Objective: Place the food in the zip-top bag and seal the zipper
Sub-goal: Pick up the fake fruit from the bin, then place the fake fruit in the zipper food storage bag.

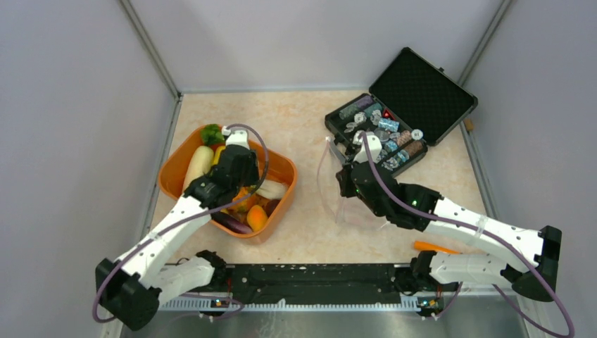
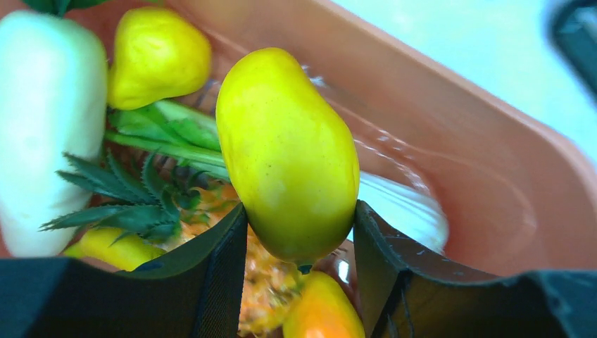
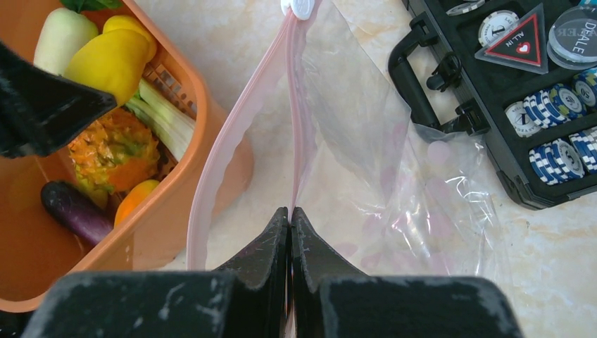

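My left gripper (image 2: pixel 299 218) is shut on a yellow mango (image 2: pixel 288 148) inside the orange tub (image 2: pixel 457 141), holding it just above the other food. Below lie a pineapple (image 3: pixel 112 148), a purple eggplant (image 3: pixel 74 208), a leafy stalk (image 3: pixel 165 116), a lemon (image 2: pixel 158 56) and a white vegetable (image 2: pixel 42 120). My right gripper (image 3: pixel 291 211) is shut on the pinkish zipper (image 3: pixel 225 148) of the clear zip-top bag (image 3: pixel 380 176). The bag's mouth gapes open beside the tub. In the top view the left gripper (image 1: pixel 236 184) is over the tub and the right gripper (image 1: pixel 350 176) is mid-table.
An open black case (image 1: pixel 415 91) of chips and trinkets stands at the back right, touching the bag's far side. A small orange object (image 1: pixel 436 247) lies near the right arm's base. Grey walls enclose the table on three sides.
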Controlling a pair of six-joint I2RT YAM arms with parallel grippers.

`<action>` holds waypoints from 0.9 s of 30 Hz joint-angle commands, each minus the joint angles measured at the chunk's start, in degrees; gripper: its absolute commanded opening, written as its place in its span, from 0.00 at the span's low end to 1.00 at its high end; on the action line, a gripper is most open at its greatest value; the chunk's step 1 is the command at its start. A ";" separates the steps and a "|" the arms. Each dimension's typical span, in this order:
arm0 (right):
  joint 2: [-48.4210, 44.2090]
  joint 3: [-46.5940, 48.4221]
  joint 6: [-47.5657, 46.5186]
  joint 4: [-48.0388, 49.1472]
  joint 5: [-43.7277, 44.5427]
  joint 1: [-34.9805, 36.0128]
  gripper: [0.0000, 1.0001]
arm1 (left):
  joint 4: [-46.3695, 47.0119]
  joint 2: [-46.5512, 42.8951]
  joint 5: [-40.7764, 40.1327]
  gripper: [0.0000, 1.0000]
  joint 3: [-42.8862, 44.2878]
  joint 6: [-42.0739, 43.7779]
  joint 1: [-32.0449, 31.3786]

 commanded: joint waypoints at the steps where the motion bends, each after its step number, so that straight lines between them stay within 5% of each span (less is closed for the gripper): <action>1: -0.03 -0.01 -0.76 2.83 0.66 -0.45 0.01 | 0.88 -9.97 17.20 0.00 1.54 5.42 -0.32; 7: 0.27 -0.26 -0.72 4.13 0.61 -0.47 0.01 | 6.24 -18.81 38.69 0.00 2.25 6.42 -0.31; 14: 1.24 0.07 -0.45 4.71 -0.20 -0.47 0.01 | 8.16 -17.75 58.94 0.00 4.76 6.61 -0.32; 23: 1.36 0.26 -0.35 4.52 -0.48 -0.43 0.01 | 9.54 -16.61 65.47 0.00 5.50 4.88 -0.48; 27: 1.70 0.34 0.27 4.69 -0.46 -0.47 0.01 | 9.45 -13.89 60.23 0.00 8.69 -0.04 -1.33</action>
